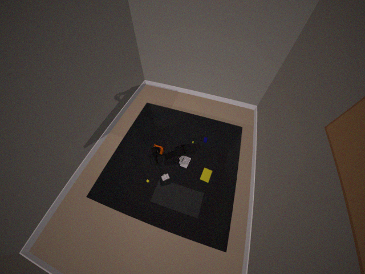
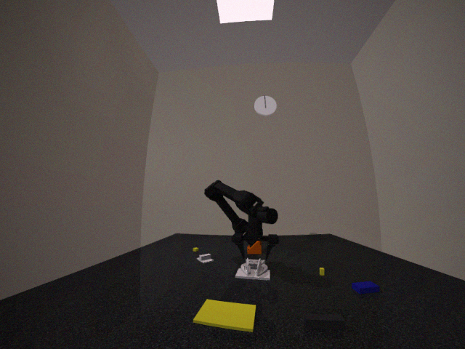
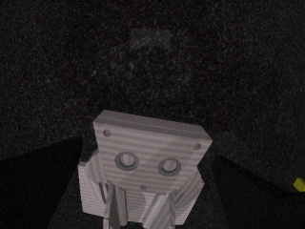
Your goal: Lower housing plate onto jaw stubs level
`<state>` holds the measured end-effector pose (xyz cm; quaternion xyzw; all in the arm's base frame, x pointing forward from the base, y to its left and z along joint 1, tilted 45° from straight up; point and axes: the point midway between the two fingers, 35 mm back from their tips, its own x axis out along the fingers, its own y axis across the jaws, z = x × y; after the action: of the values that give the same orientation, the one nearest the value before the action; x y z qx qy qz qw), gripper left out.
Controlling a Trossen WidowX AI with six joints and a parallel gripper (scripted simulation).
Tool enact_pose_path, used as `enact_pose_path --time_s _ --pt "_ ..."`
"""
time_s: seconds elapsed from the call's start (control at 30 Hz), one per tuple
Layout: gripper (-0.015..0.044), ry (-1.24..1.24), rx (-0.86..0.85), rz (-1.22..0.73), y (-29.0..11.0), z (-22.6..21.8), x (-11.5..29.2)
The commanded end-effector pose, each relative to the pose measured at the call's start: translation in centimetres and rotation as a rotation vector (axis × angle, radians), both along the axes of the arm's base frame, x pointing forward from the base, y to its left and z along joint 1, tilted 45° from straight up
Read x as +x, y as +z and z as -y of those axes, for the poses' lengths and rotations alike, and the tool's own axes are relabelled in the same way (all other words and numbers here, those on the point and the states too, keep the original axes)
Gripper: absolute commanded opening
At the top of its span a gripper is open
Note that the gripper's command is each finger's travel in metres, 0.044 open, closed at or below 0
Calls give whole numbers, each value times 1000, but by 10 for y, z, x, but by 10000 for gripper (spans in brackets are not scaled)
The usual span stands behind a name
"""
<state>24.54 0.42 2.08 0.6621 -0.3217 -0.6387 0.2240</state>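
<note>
The pale housing plate [image 3: 148,147] lies over the gripper assembly, with a round stub end showing in each of its two large holes. It looks flat and seated; small gaps beneath it cannot be judged. The two jaws [image 3: 115,210] [image 3: 161,212] stick out from under it. The pale base [image 2: 252,275] [image 3: 91,202] stands on the dark table. My gripper [image 2: 255,258] [image 3: 151,155] is open and empty. Its fingers stand wide on either side of the plate, apart from it, with the tips around the height of the assembly's top in the exterior view.
A small white block on a flat foot [image 1: 165,177] [image 2: 205,257] stands to one side. A yellow slab [image 1: 206,174] [image 2: 226,314], a blue block [image 1: 205,139] [image 2: 365,287] and two small yellow pieces [image 1: 147,181] [image 2: 322,271] lie around. An orange bracket [image 1: 161,149] [image 2: 254,248] is by the arm's base.
</note>
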Motion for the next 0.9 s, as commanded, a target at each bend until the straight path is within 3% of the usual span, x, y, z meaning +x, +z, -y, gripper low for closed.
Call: enact_pose_path --time_s 0.0,0.23,0.43,0.87 --pt "440 4 10 20 29 -29 2" --pt "440 13 10 22 30 -32 2" --pt "440 5 14 17 67 -71 -41" --pt "440 4 13 17 69 -72 -42"
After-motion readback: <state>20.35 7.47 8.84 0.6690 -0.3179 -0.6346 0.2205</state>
